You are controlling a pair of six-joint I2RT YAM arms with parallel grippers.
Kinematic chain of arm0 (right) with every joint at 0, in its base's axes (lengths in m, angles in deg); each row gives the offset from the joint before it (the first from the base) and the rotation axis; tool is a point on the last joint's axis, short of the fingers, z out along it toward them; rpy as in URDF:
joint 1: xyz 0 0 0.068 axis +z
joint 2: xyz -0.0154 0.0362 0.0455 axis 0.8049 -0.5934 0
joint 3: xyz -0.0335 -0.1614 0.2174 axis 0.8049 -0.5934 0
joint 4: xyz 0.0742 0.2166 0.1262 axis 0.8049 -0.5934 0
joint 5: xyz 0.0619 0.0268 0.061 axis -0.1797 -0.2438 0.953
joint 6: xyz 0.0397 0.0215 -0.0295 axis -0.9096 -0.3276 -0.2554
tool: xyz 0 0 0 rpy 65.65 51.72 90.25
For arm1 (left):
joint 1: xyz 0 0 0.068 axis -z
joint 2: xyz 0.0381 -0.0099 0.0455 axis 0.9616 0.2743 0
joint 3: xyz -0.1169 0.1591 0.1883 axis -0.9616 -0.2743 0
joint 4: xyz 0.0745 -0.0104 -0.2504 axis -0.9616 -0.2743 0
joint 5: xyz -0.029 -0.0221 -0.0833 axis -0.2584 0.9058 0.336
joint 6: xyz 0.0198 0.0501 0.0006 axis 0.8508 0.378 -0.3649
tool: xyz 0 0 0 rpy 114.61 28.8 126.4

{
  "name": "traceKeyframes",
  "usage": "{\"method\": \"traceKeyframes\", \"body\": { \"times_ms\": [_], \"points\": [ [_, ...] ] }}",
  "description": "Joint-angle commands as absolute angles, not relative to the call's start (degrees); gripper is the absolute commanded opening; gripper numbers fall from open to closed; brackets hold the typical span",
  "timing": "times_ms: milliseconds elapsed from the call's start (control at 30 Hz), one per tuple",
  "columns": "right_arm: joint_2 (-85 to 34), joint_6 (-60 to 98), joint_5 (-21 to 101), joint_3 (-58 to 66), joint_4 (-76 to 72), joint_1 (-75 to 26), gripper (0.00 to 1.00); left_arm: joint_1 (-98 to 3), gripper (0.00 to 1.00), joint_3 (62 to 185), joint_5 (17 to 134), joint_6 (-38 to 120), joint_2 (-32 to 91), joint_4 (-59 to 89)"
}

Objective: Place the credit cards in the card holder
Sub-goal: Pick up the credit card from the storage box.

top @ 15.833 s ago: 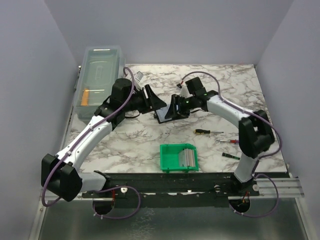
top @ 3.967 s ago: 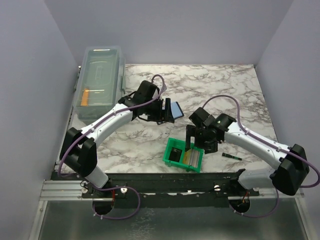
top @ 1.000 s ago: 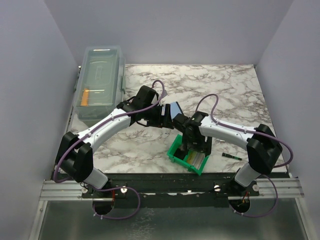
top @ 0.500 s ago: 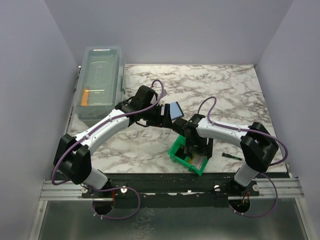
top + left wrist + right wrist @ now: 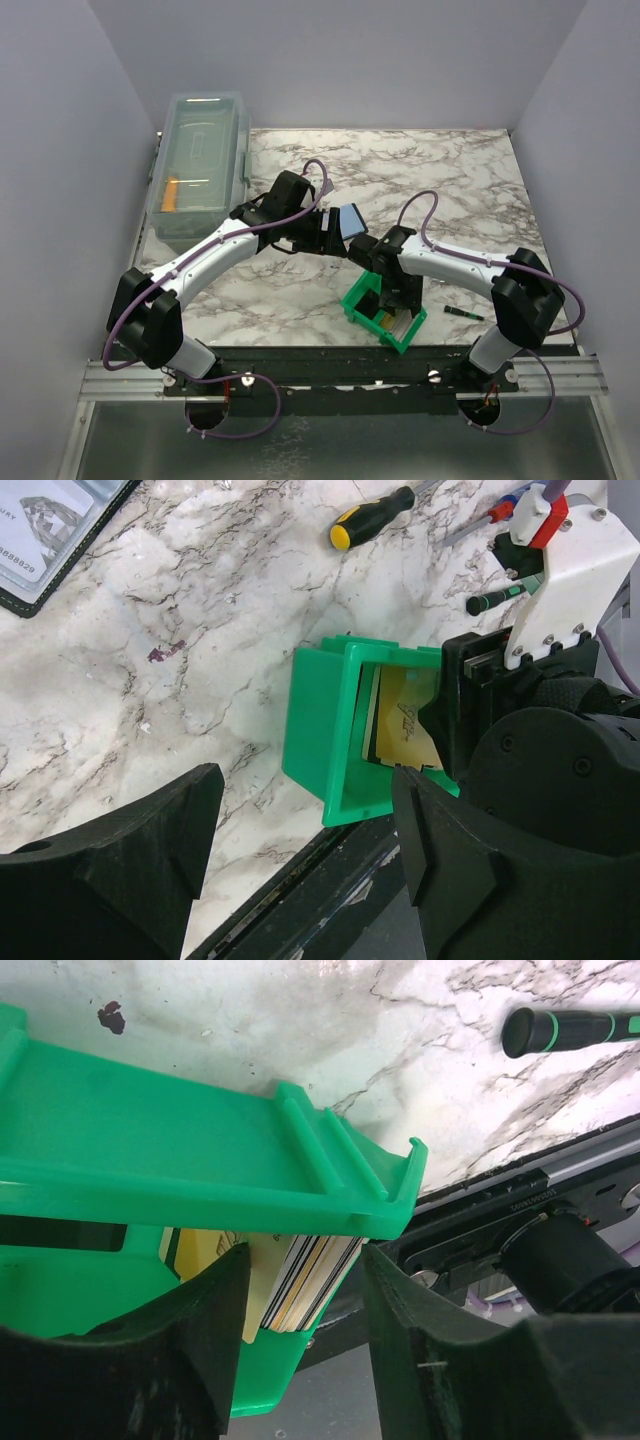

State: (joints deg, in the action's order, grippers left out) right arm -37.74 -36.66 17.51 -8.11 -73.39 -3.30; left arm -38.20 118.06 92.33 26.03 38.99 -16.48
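The credit cards (image 5: 310, 1270) stand as a stack of several in the green bin (image 5: 150, 1150), a yellow one at the front (image 5: 405, 720). The bin (image 5: 362, 300) is turned at an angle near the table's front edge. My right gripper (image 5: 305, 1280) reaches into it (image 5: 395, 300), and its fingers touch both sides of the stack. The card holder (image 5: 352, 218) lies open, blue-grey face up, just beyond my left gripper (image 5: 335, 235); it also shows in the left wrist view (image 5: 45, 530). My left gripper (image 5: 305, 790) is open and empty, above the table beside the bin (image 5: 320, 730).
Three screwdrivers lie right of the bin: yellow-black (image 5: 370, 515), red (image 5: 500, 508) and green-black (image 5: 495, 598), the last also in the top view (image 5: 463, 314). A clear lidded box (image 5: 200, 160) stands at the far left. The black front rail (image 5: 400, 365) is right below the bin.
My right gripper has moved from the middle of the table into the bin, and the bin has turned and slid with it. The left arm has come lower, and the card holder has stayed roughly put.
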Motion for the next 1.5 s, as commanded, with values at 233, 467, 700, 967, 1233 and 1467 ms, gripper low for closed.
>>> {"method": "traceKeyframes", "body": {
  "times_ms": [233, 467, 700, 967, 1233, 1467],
  "points": [
    [-37.5, -36.7, 16.7, -8.6, -71.5, -2.9, 0.30, -38.0, 0.75, 118.6, 93.4, 27.1, 37.6, -16.6],
    [-38.3, -36.0, 15.5, -7.4, -72.4, -2.9, 0.11, -38.0, 0.75, 118.3, 93.2, 27.1, 37.1, -16.9],
    [-36.3, -35.3, 15.2, -7.2, -70.1, -2.9, 0.00, -38.0, 0.75, 118.3, 93.1, 27.0, 36.8, -17.1],
    [-27.9, -33.6, 16.4, -10.7, -60.6, -2.9, 0.00, -38.0, 0.75, 118.7, 93.3, 26.3, 37.0, -17.1],
    [-23.8, -34.7, 14.6, -14.0, -56.8, -3.0, 0.00, -38.0, 0.75, 119.5, 96.5, 24.7, 37.8, -16.9],
    [-19.9, -35.7, 15.0, -16.8, -54.3, -3.1, 0.00, -37.9, 0.74, 118.9, 100.7, 21.5, 38.1, -14.0]
  ]
}}
